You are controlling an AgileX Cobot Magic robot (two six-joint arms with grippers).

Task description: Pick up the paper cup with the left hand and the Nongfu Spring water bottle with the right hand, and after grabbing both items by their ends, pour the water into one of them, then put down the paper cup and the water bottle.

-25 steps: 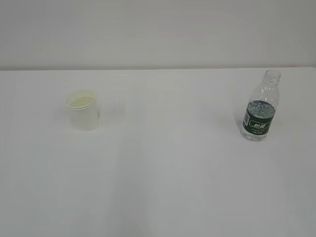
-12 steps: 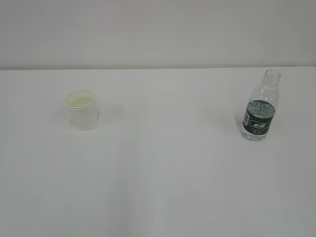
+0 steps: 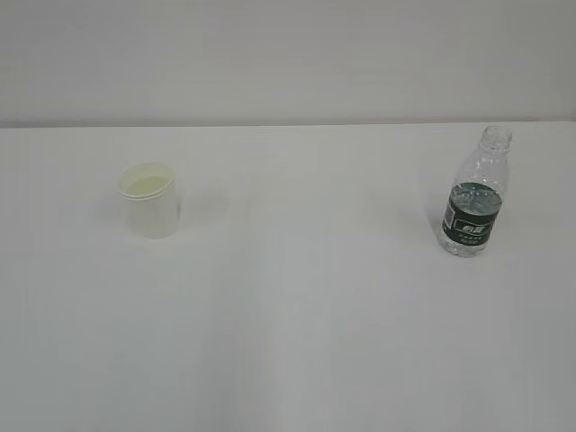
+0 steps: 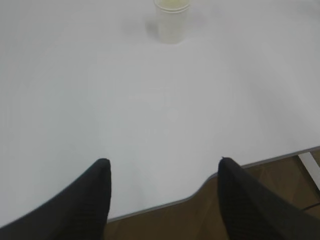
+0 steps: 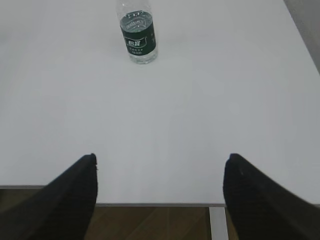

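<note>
The cup [image 3: 149, 199] and the bottle [image 3: 473, 198] are unmoved. The left hand [image 4: 162, 172] and the right hand [image 5: 161, 167] are spread, empty, near the counter [image 3: 306, 306] edge: task complete or unstarted.

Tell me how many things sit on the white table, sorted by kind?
Paper cup: 1
Water bottle: 1
Total: 2, both standing upright and far apart on the table.

bare lab-like room: plain white table [image 3: 297, 342], blank wall [image 3: 288, 54].
</note>
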